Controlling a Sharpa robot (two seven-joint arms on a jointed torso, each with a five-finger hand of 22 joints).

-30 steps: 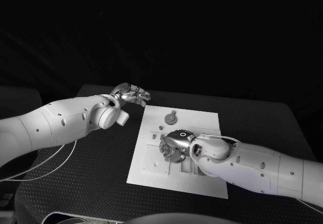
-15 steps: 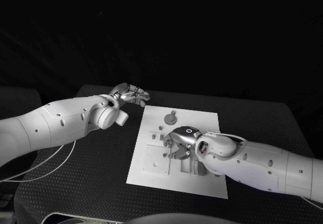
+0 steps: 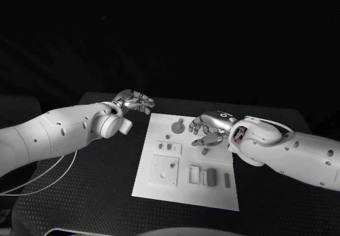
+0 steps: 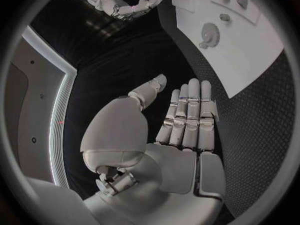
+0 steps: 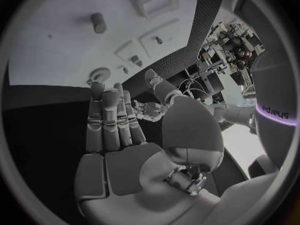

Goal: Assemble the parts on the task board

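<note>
Board (image 3: pixel 185 191) sits mid-bench (image 3: pixel 85 196), grey parts spread over it. Head view: right robot hand (image 3: pixel 206 129) hovers over the board's far-right area, fingers loosely curled, holding nothing that I can see. Gear (image 3: pixel 179 127) lies just beside it on the board's far side; a peg (image 3: pixel 205 152) sits a bit nearer the board's middle. Left robot hand (image 3: pixel 135 101) is off the board past its far-left corner, fingers apart, empty.

Judgement: step in hand is reaching for a loose part, likely gear or peg. Do it well: come down straight over the part, pinch from two sides, don't sweep fingers sideways, since the neighbours are close.

Nearer on the board: a square plate (image 3: pixel 165 170), a small block with two slots (image 3: pixel 168 146), bars lying flat. The bars are what a low wrist would clip when carrying a part back toward the middle.

Left wrist view: left robot hand (image 4: pixel 187 120) flat, fingers straight and side by side, thumb out, over bare bench beside the board (image 4: pixel 250 50); gear (image 4: pixel 209 35) near that board edge. Well apart from the work, not in the way.

Right wrist view: right robot hand (image 5: pixel 119 125) opened out, nothing in the palm; gear (image 5: pixel 99 75) close to the fingertips (image 5: pixel 97 87), peg (image 5: pixel 97 22) further onto the board (image 5: pixel 50 50).
</note>
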